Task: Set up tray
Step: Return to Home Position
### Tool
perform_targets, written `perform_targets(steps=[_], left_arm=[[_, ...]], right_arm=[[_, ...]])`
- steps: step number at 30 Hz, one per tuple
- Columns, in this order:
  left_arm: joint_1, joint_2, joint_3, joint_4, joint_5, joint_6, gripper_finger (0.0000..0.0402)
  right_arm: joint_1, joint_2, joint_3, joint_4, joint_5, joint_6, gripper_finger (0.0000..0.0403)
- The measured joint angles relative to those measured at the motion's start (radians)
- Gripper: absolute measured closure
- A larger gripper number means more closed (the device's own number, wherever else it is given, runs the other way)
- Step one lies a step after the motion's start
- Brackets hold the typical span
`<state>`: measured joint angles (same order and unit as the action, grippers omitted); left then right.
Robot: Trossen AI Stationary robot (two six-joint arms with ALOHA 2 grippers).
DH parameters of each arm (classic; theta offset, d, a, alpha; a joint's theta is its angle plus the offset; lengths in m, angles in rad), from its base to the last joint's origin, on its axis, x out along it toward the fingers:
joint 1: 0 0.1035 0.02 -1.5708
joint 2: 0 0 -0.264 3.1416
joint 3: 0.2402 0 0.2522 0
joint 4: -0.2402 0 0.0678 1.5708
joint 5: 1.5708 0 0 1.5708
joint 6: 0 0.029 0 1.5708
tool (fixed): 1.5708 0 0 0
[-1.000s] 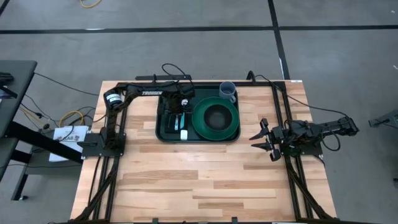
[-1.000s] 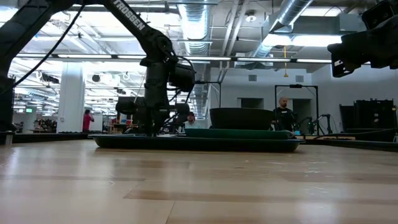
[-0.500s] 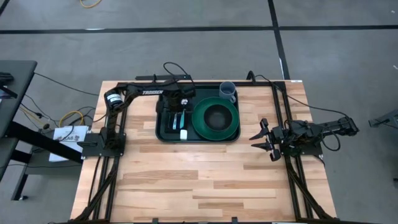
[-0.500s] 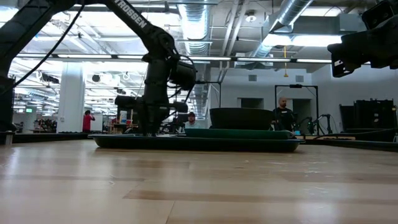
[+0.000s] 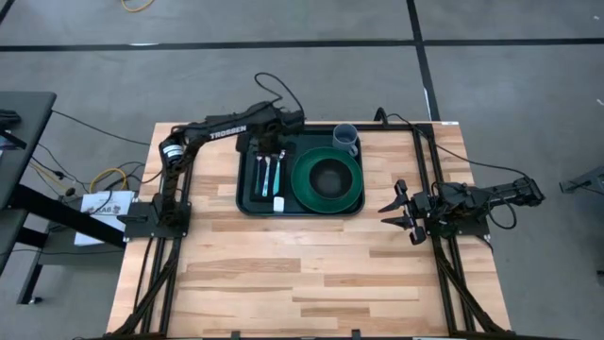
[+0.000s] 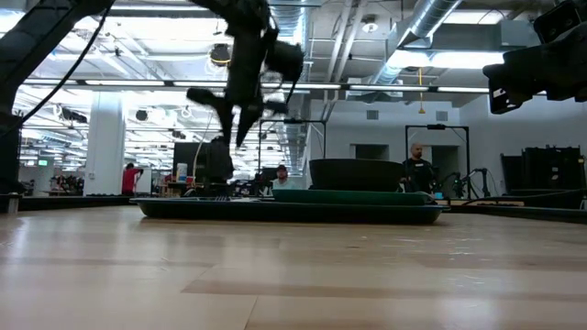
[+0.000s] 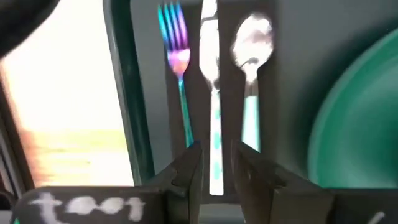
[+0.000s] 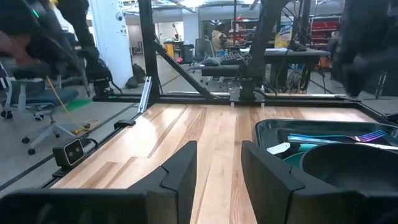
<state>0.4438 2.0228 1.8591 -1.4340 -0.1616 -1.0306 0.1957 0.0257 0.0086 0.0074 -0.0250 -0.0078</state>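
Looking down on the light wooden table (image 5: pixel 283 274), you find the tray (image 5: pixel 247 196) on its far half, about midway between the two arms. It is smooth dark green plastic, rectangular, with rounded corners and a raised rim. Its right part holds a round green plate (image 5: pixel 353 189) with a dark bowl (image 5: pixel 327 177) sitting in the middle. Its left part holds a narrow black napkin (image 7: pixel 229 81) with three pieces lying on it side by side. A fork (image 7: pixel 177 56) with shimmering purple tines is on the left, a white patterned knife (image 7: pixel 213 118) in the middle, and a spoon (image 7: pixel 252 40) with a pale blue handle on the right, nearest the plate. A small white tag (image 5: pixel 279 204) lies in the tray just near of the napkin. A grey-blue cup (image 5: pixel 345 139) stands at the tray's far right corner. Your left gripper (image 7: pixel 216 155) hangs above the tray's far left part, lifted clear of it, its jaws a narrow gap apart and holding nothing. Your right gripper (image 8: pixel 217 149) waits right of the tray, by the table's right edge, jaws moderately apart and empty
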Motion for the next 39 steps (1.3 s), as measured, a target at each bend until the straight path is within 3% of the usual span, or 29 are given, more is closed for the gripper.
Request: perform_targets(steps=[5, 9, 15, 24, 29, 32, 36, 39], left_arm=[[-0.051, -0.001, 0.191, -0.030, -0.079, 0.025, 0.0330], [-0.110, -0.002, 0.278, 0.060, -0.085, 0.142, 0.0330], [-0.189, -0.002, 0.324, 0.247, -0.018, 0.434, 0.0330], [-0.184, -0.073, 0.322, 0.336, 0.126, 0.778, 0.0357], [-0.202, -0.150, 0.227, 0.466, 0.255, 0.906, 0.0395], [-0.217, -0.223, 0.124, 0.529, 0.285, 0.957, 0.0397], [-0.234, -0.383, -0.100, 0.617, 0.289, 0.974, 0.0390], [-0.243, -0.556, -0.330, 0.791, 0.289, 0.953, 0.0388]], right_arm=[[0.000, 0.000, 0.000, 0.000, 0.000, 0.000, 0.0285], [0.000, 0.000, 0.000, 0.000, 0.000, 0.000, 0.0285], [0.000, 0.000, 0.000, 0.000, 0.000, 0.000, 0.0285], [0.000, 0.000, 0.000, 0.000, 0.000, 0.000, 0.0285], [0.000, 0.000, 0.000, 0.000, 0.000, 0.000, 0.0285], [0.000, 0.000, 0.000, 0.000, 0.000, 0.000, 0.0285], [0.000, 0.000, 0.000, 0.000, 0.000, 0.000, 0.0285], [0.000, 0.000, 0.000, 0.000, 0.000, 0.000, 0.0285]])
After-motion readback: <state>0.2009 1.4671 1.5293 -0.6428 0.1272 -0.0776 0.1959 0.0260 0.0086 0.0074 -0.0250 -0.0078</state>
